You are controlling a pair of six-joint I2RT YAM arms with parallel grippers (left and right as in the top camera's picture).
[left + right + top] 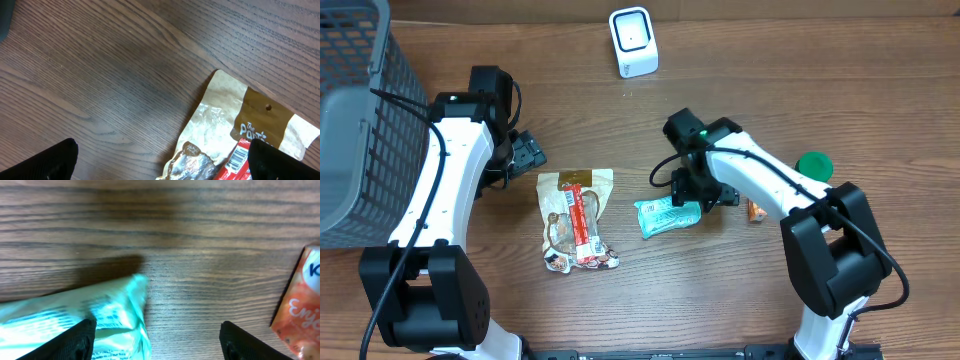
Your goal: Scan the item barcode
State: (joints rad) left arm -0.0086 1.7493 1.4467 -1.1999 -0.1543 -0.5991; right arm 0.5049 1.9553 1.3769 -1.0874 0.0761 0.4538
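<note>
The right hand [159,340] is released: its two fingers stand wide apart and low over the desk [880,90], grasping nothing. The end of the teal packet [75,317] lies just beside one finger, and bare wood fills the rest of the gap. The left hand [527,154] is also fully released and hovers at the top end of the brown snack pouch [235,125], without holding it.

I judge the teal packet to be the item to scan. It lies flat near the middle of the desk, well apart from the white scanner [633,42] at the far edge.

Several things could go wrong here. The packet is thin and looks slippery, so the fingers may slide over it or catch only a corner. It would then hang and twist, and its barcode could turn away from the scanner. I cannot see on which face the barcode is. The orange packet [300,300] is near the other finger and could be pushed or pinched together with it. The way to the scanner is long, so a weak grip may let the packet drop.

The desk is dark brown wood with a clear grain and a matt look. A grey mesh basket [360,110] stands at its left side and a green round thing [813,165] at the right. Nothing of the room beyond the desk is visible
</note>
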